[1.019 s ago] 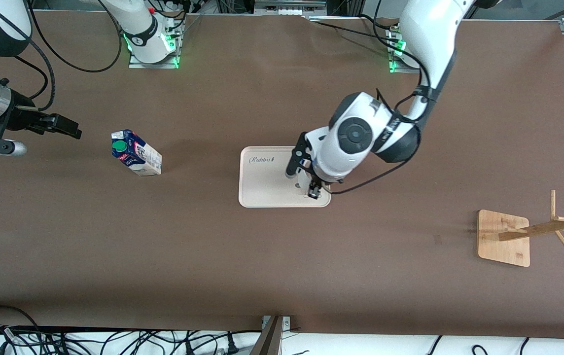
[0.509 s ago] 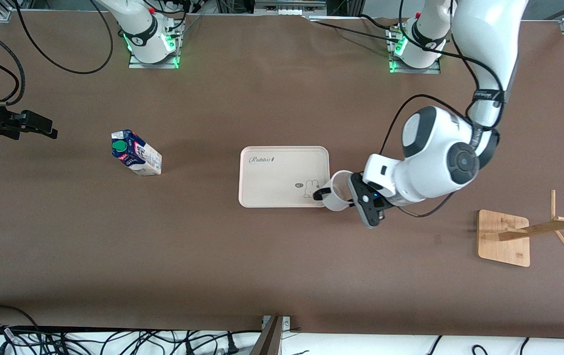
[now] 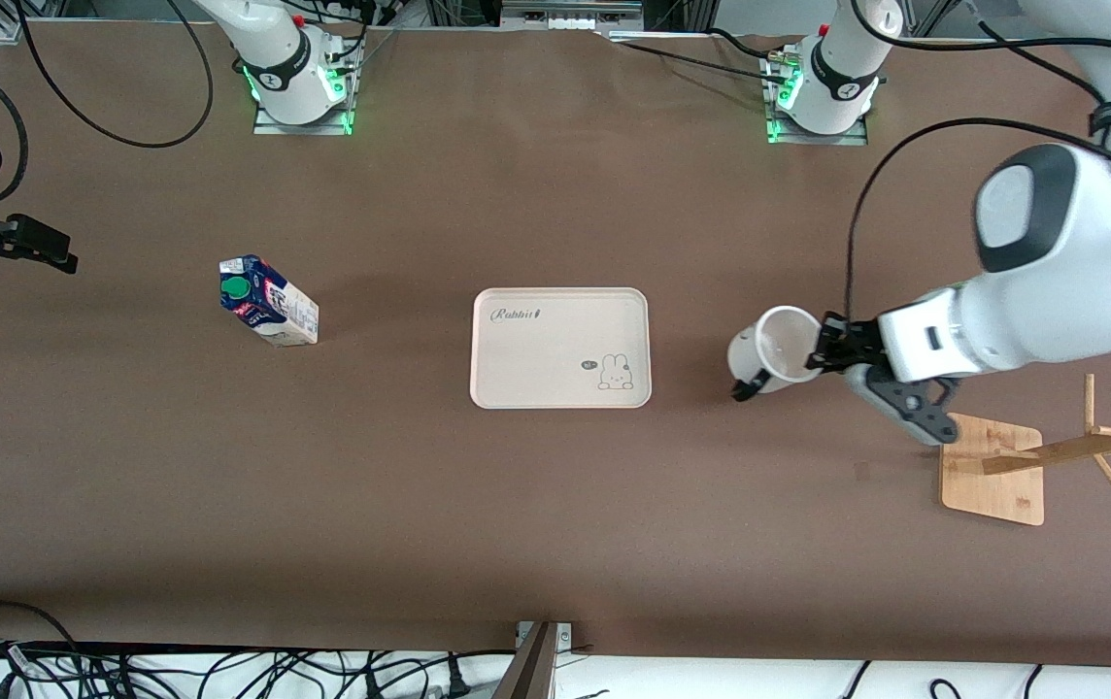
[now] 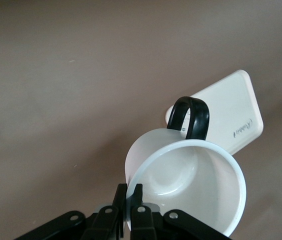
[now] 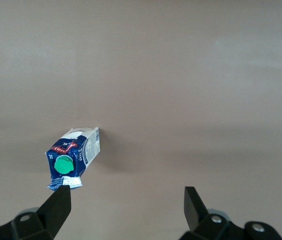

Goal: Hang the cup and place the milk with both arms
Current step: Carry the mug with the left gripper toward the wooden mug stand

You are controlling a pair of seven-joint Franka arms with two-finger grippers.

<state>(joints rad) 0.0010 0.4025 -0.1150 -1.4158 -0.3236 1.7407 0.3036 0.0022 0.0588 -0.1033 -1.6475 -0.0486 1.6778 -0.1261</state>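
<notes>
Moved: my left gripper (image 3: 820, 351) carried the cup (image 3: 767, 355), pinched by its rim, off the tray (image 3: 560, 348).
Right gripper (image 3: 58, 254): waited agape.
Surface: brown table (image 3: 420, 485).
Writing: "Rabbit" on tray.

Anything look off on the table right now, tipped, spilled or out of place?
Nothing spilled or damaged. The cup is somewhat tilted only because the left gripper holds it by the rim in the air, between the tray and the wooden rack. The milk stands upright; the right gripper waits open.
</notes>
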